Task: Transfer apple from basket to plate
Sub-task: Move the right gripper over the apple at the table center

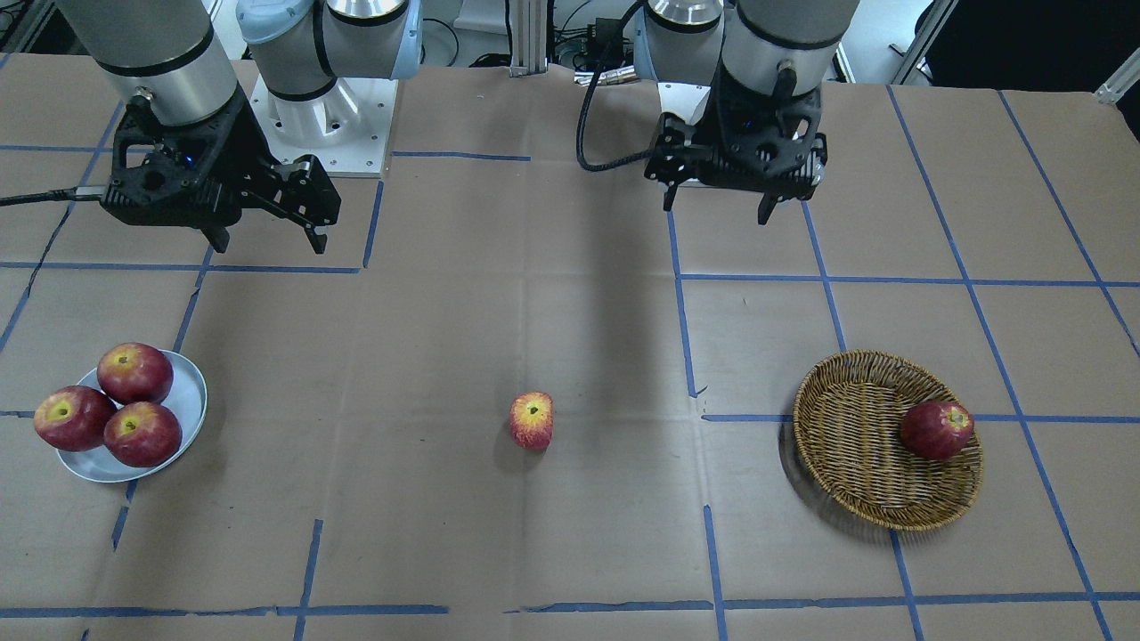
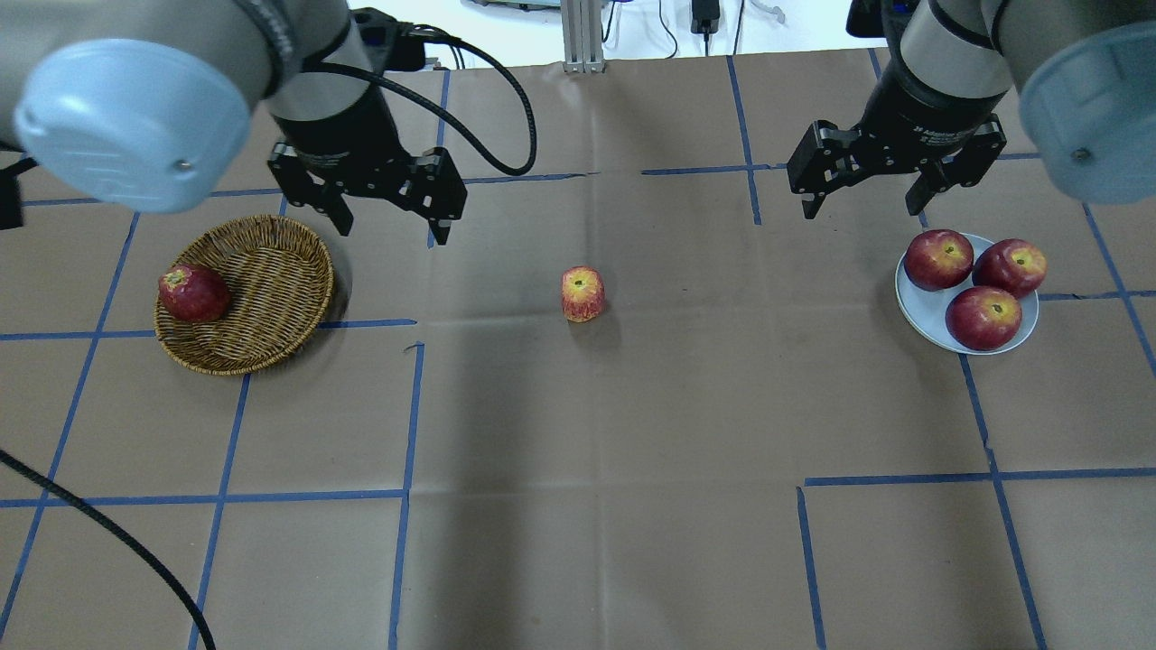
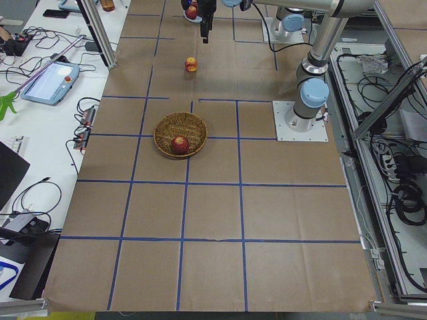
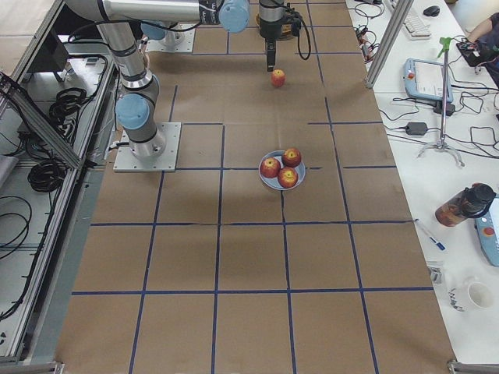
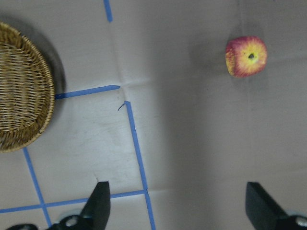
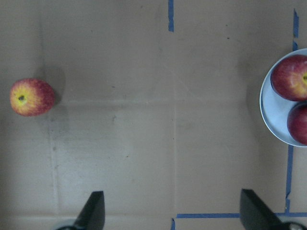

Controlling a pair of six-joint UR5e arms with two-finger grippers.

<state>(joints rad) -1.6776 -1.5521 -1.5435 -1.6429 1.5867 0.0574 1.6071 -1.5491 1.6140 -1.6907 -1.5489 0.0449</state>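
Observation:
The apple (image 1: 532, 420) with the yellow-orange blush lies alone on the brown table midway between basket and plate; it also shows in the overhead view (image 2: 582, 293) and both wrist views (image 5: 246, 56) (image 6: 31, 97). The wicker basket (image 2: 262, 289) sits on the robot's left and holds one dark red apple (image 2: 192, 292). The pale grey-blue plate (image 2: 917, 302) on the robot's right holds three dark red apples. My left gripper (image 2: 393, 233) hovers open and empty beside the basket's far edge. My right gripper (image 2: 862, 210) hovers open and empty just behind the plate.
Blue tape lines (image 2: 411, 406) grid the brown paper table cover. A black cable (image 2: 108, 533) crosses the near left corner. Both arm bases stand at the table's far side in the front-facing view (image 1: 321, 116).

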